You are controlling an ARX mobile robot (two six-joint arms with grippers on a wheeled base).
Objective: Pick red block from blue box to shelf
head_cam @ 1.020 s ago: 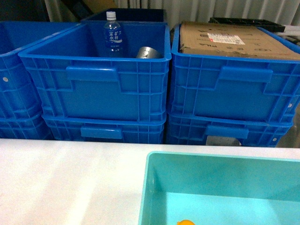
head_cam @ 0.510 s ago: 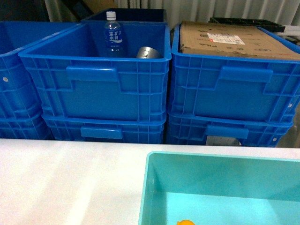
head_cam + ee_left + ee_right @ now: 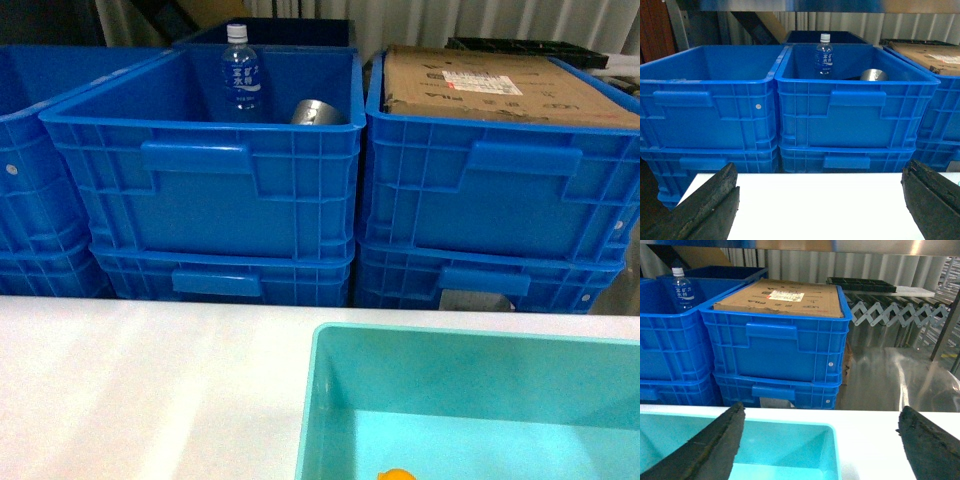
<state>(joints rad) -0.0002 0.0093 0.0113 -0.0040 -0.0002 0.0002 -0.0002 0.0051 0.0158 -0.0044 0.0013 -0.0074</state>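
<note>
- Stacked blue boxes were seen beyond a white table (image 3: 140, 390); the middle blue box (image 3: 200, 190) held a water bottle (image 3: 240, 75) and a metal can (image 3: 318, 112).
- A cardboard carton (image 3: 480, 85) was laid in the box to the right.
- A pale teal tub (image 3: 450, 350) with an orange ball (image 3: 397, 475) was set near on the table.
- The red block could not be made out in any view.
- The left gripper (image 3: 820, 205) and right gripper (image 3: 820, 445) were held spread wide, released, grasping nothing.
</note>
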